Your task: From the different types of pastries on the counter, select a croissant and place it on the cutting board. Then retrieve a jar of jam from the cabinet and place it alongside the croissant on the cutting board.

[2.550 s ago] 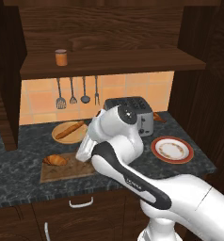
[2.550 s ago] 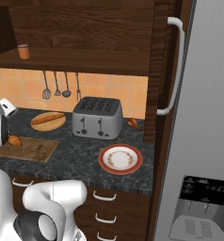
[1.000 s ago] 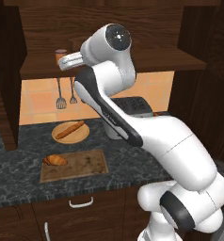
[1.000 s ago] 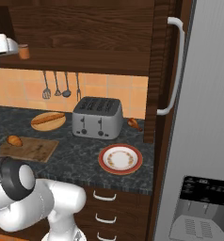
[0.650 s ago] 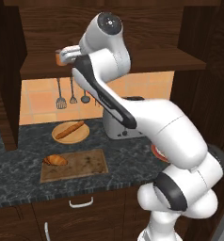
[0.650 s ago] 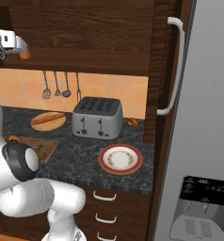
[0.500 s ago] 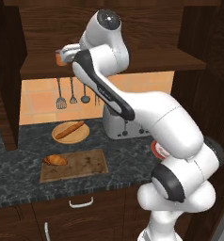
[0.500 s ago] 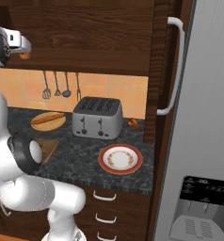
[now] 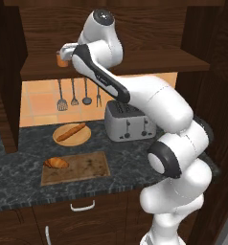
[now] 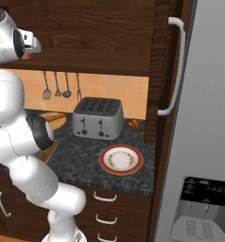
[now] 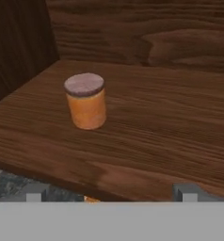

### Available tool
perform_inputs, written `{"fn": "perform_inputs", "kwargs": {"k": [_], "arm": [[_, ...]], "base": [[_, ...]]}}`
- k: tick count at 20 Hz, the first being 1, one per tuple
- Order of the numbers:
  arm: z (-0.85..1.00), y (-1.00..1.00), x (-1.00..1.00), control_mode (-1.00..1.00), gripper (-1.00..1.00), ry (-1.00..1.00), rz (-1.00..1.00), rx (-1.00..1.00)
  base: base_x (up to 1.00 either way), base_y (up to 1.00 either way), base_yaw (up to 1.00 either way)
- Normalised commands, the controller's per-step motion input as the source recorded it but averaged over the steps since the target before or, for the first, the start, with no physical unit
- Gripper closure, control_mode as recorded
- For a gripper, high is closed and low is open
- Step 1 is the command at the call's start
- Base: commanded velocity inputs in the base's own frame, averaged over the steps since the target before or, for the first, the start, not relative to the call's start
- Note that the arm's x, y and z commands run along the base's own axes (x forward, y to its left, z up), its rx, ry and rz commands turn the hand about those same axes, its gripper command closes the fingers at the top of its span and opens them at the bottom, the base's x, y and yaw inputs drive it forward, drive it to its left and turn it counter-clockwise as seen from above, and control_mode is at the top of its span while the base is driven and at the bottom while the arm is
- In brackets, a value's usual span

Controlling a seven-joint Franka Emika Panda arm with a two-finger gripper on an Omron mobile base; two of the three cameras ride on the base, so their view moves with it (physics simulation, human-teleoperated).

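Upper left, the gripper (image 9: 63,50), fingers spread wide, points at the jar (image 11: 86,100) upright on the cabinet (image 11: 170,122) shelf.

Dim, soft renders; slightly blurred hand view

The cabinet (image 9: 149,62) has a thick wood-grain shelf board, and the jar of jam (image 11: 86,100) stands upright on it near its left end, close to the side wall. Below, the counter (image 9: 20,177) of dark speckled stone carries the cutting board (image 9: 85,167) with the croissant (image 9: 56,163) lying at its left end, a round wooden plate (image 9: 72,135) bearing a long thin loaf (image 9: 71,132), a silver toaster (image 10: 97,118), and a red-rimmed plate (image 10: 121,159) near the front edge
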Motion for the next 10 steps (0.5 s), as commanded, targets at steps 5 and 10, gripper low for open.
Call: {"fn": "perform_inputs", "kwargs": {"k": [5, 10], "arm": [[0.01, 0.54, 0.01, -1.00, -1.00, 0.02, 0.00, 0.15], [-0.02, 0.09, 0.35, -1.00, -1.00, 0.00, 0.00, 0.02]], "base": [[0.00, 0.00, 0.00], [0.00, 0.00, 0.00]]}}
